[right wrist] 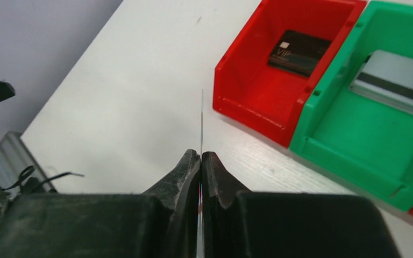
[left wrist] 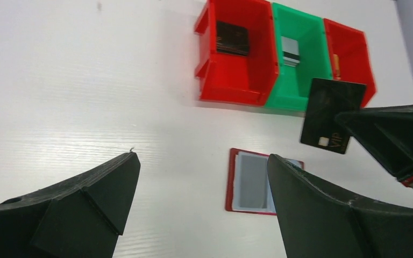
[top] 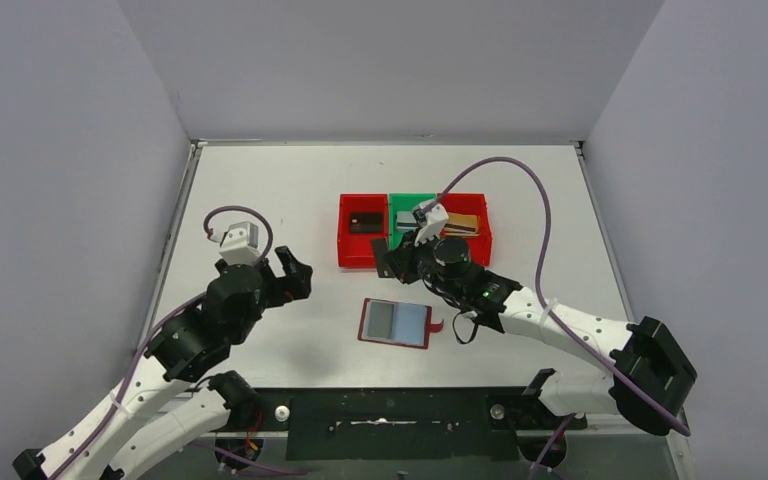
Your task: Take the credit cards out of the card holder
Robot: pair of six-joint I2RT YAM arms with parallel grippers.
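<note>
The card holder [top: 395,322] lies open on the table, dark red with a bluish clear sleeve facing up; it also shows in the left wrist view [left wrist: 253,183]. My right gripper [top: 392,262] is shut on a black credit card [left wrist: 330,115], held upright above the table just in front of the bins. The right wrist view shows that card edge-on as a thin line [right wrist: 201,121] rising from the pressed jaws of the right gripper [right wrist: 200,156]. My left gripper [left wrist: 203,157] stands open and empty, left of the holder [top: 295,275].
Three bins stand in a row behind the holder. The left red bin [top: 344,240] holds a black card [right wrist: 299,52]. A silver card [right wrist: 392,80] lies in the green bin [top: 397,235]. The right red bin [top: 482,235] holds a gold-tan card [top: 463,224].
</note>
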